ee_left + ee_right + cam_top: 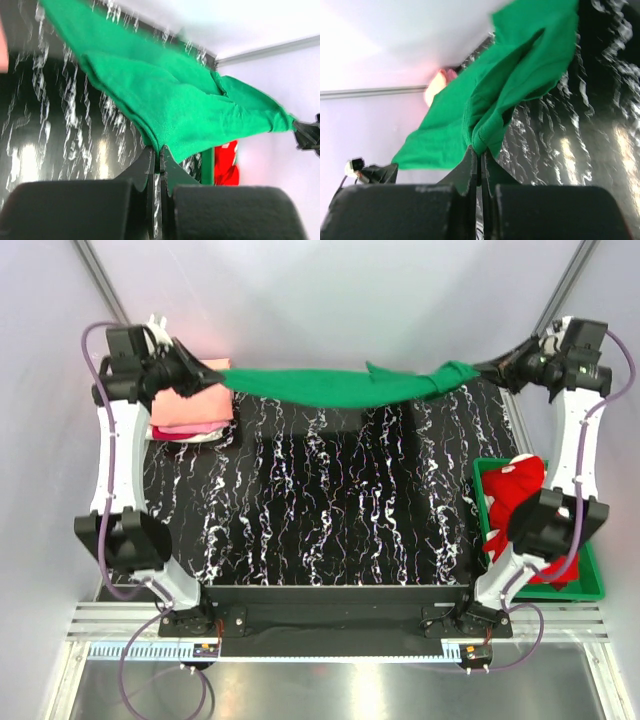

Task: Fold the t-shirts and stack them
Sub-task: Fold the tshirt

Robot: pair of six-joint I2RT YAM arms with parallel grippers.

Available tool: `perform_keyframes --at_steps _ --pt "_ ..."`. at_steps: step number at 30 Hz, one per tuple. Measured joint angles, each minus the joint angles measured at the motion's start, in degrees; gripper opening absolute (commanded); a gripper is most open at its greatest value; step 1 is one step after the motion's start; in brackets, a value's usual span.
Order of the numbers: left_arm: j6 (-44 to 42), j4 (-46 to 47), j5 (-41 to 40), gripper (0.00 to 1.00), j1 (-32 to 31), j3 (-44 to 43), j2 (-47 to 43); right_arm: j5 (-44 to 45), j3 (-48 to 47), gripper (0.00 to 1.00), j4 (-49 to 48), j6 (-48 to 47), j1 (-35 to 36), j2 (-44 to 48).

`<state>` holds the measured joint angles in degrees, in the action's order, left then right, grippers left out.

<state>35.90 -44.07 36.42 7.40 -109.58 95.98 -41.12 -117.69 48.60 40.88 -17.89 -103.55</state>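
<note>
While the left gripper [188, 375] and the right gripper [482, 370] are each clamped on an end of the green t-shirt [340, 386], stretched taut above the far edge of the table [320, 510], the step looks like spreading it out flat, next calling for an even lowering beside the folded stack [195, 405].

Through my left tool [158, 152] camera I see both fingers pinched tight on a fold of the green t-shirt [170, 95], which hangs stretched in the air above the black, white-veined table [45, 130]. The cloth narrows to its other end, where the right tool [306, 135] grips it. Past it, a red t-shirt [226, 167] shows beside a green bin [207, 167] wall.
</note>
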Motion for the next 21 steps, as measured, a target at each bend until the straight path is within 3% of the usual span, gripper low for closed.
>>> perform_keyframes --at_steps 4,5,6,7,8,9,11,16,21 --pt "-3.6 2.8 0.4 0.05 0.2 18.8 -9.4 2.7 21.2 0.0 -5.1 -1.9 -1.2 9.4" --pt "-4.5 3.7 0.3 0.07 0.3 23.9 -10.7 3.8 25.9 0.04 -5.7 -2.3 -1.6 10.3" --pt "-5.4 4.9 0.0 0.14 0.3 29.6 -11.9 4.8 29.7 0.15 -6.7 -2.6 -1.7 10.7" --pt "-6.3 5.0 -0.7 0.2 0.3 34.9 -12.5 6.3 34.3 0.42 -7.2 -2.7 -1.9 10.9" --pt "-7.1 4.6 -1.7 0.32 0.3 39.9 -12.6 7.9 38.9 0.52 -7.4 -2.7 -2.1 10.6" --pt "-7.8 4.4 -3.1 0.6 0.4 44.7 -12.5 9.3 43.4 0.63 -7.6 -3.2 -2.3 10.3" --pt "-8.7 2.8 -5.8 0.77 0.6 52.2 -12.5 12.1 49.6 0.73 -6.3 -4.1 -2.6 8.7" --pt "-9.0 0.0 -8.9 0.88 1.4 61.8 -13.4 17.6 51.5 0.76 -3.7 -5.3 -3.6 7.0" --pt "-8.9 0.4 -10.9 0.86 1.4 61.2 -20.2 20.5 47.5 0.76 -4.4 -5.7 -3.7 10.5"
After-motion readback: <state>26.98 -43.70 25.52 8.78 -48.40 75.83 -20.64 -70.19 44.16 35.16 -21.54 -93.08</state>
